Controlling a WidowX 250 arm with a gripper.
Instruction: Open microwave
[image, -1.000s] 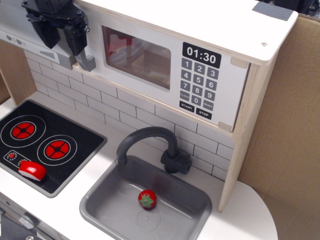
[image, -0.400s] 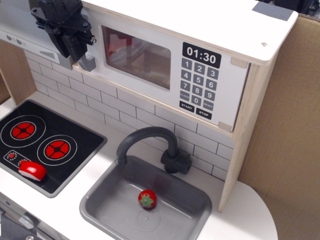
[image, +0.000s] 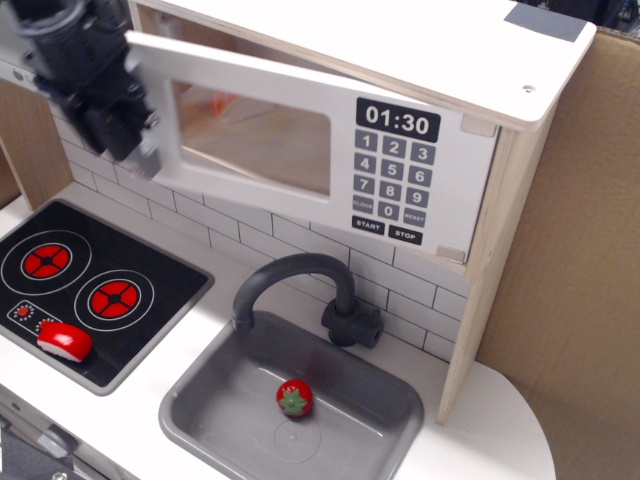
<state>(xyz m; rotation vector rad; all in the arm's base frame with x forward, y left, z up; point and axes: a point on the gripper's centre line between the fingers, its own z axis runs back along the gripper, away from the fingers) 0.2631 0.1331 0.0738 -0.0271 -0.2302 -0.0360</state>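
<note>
The toy microwave (image: 420, 150) sits in the upper shelf of the play kitchen, with a grey keypad and a black clock display reading 01:30. Its white door (image: 260, 140) with the clear window stands partly open, its left edge swung out toward the camera. My black gripper (image: 120, 120) is at the door's left edge, shut on the grey handle (image: 150, 150), which it mostly hides.
A black stove top (image: 90, 280) with red burners lies at the left, with a red and white toy (image: 65, 342) on its front edge. A grey sink (image: 300, 400) with a black faucet (image: 300, 285) holds a toy strawberry (image: 294, 398). A cardboard wall (image: 580, 250) stands at the right.
The gripper closed on the handle and pulled left and toward the camera. The microwave door went from shut to partly open.
</note>
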